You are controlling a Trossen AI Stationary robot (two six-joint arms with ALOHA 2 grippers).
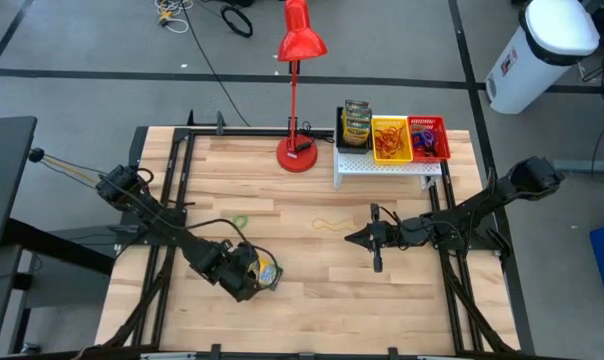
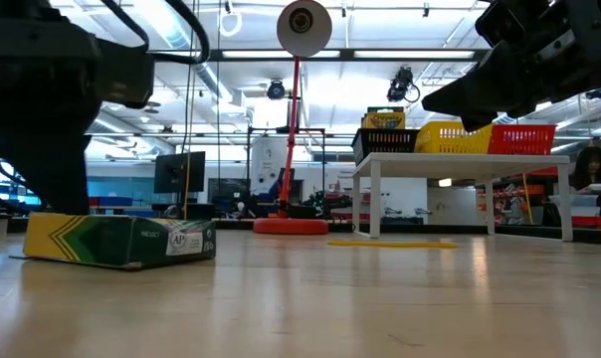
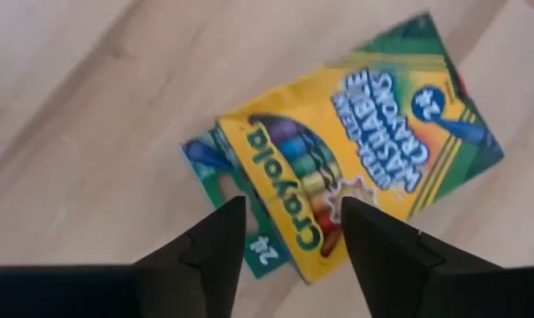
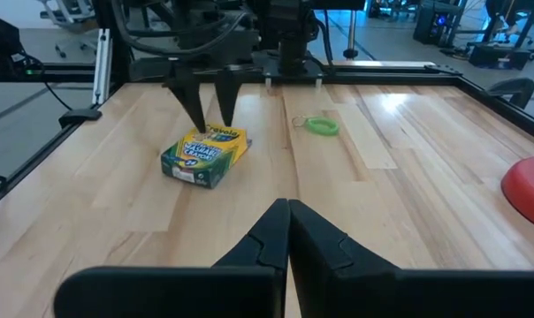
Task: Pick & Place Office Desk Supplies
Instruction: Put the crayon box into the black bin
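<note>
Left tool (image 3: 289,231) over crayon box (image 3: 355,146)

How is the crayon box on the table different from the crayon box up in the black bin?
The crayon box on the table lies flat on the wood, alone, under the left gripper with its open fingers. The crayon box in the black bin stands upright on the white shelf, away from both grippers. Both are yellow and green.
</note>
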